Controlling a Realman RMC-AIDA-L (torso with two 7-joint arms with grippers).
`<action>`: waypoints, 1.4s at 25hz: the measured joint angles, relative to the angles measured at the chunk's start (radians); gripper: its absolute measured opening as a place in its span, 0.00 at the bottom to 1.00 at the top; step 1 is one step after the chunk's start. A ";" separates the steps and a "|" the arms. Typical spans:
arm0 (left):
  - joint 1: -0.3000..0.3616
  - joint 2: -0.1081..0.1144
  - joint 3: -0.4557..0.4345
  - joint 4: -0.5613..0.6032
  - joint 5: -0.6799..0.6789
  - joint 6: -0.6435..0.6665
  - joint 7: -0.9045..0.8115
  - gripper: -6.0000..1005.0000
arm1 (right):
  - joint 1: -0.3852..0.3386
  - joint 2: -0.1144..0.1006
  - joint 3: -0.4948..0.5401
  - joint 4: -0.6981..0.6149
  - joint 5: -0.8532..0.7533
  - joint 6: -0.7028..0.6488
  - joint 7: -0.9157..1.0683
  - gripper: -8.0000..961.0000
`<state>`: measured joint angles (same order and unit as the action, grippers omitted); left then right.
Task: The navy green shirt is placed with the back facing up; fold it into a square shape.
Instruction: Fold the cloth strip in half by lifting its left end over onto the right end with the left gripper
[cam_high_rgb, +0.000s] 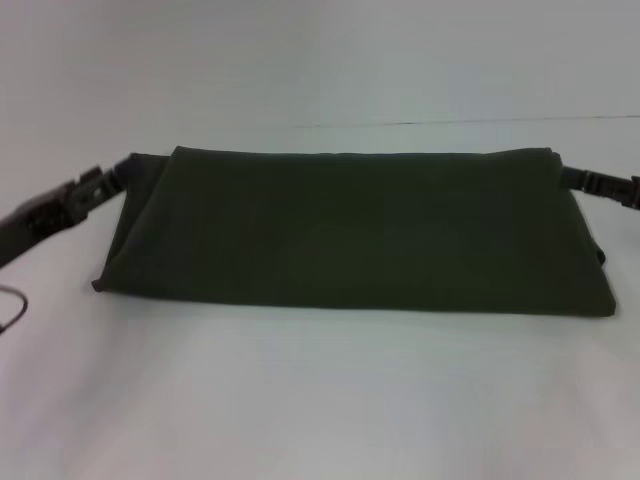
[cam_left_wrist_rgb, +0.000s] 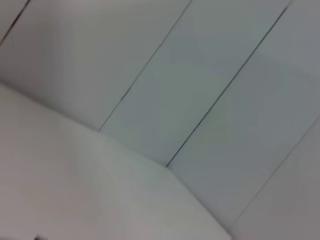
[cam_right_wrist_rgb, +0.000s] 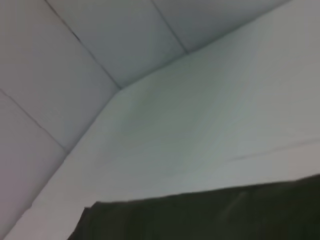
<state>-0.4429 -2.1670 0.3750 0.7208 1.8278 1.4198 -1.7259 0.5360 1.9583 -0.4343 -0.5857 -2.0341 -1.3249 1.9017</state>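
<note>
Though folded, shirt (cam_high_rgb: 350, 235) on wht table (cam_high_rgb: 320, 400)

Left hand (cam_high_rgb: 125, 172) and right hand (cam_high_rgb: 565, 177) – reaching inward.

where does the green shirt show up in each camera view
Head view: the navy green shirt lies folded into a wide band across the middle of the white table, with the left gripper and right gripper at its far corners.
Left wrist view: not in it; only table and wall panels.
Right wrist view: its dark edge along the bottom.
Shared landmark: the white table.
</note>
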 joint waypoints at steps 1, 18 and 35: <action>0.010 -0.001 0.000 -0.001 0.009 0.002 -0.006 0.87 | -0.005 -0.004 -0.009 -0.003 0.000 -0.011 0.013 0.76; 0.049 -0.002 -0.005 -0.017 0.129 0.000 -0.054 0.87 | -0.034 -0.028 -0.018 -0.008 -0.016 -0.045 0.068 0.76; 0.035 0.004 -0.013 -0.006 0.272 -0.077 -0.385 0.87 | -0.025 -0.032 -0.016 -0.008 -0.015 -0.037 0.075 0.76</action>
<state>-0.4082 -2.1628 0.3623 0.7144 2.0993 1.3432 -2.1107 0.5108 1.9267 -0.4501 -0.5937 -2.0494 -1.3624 1.9763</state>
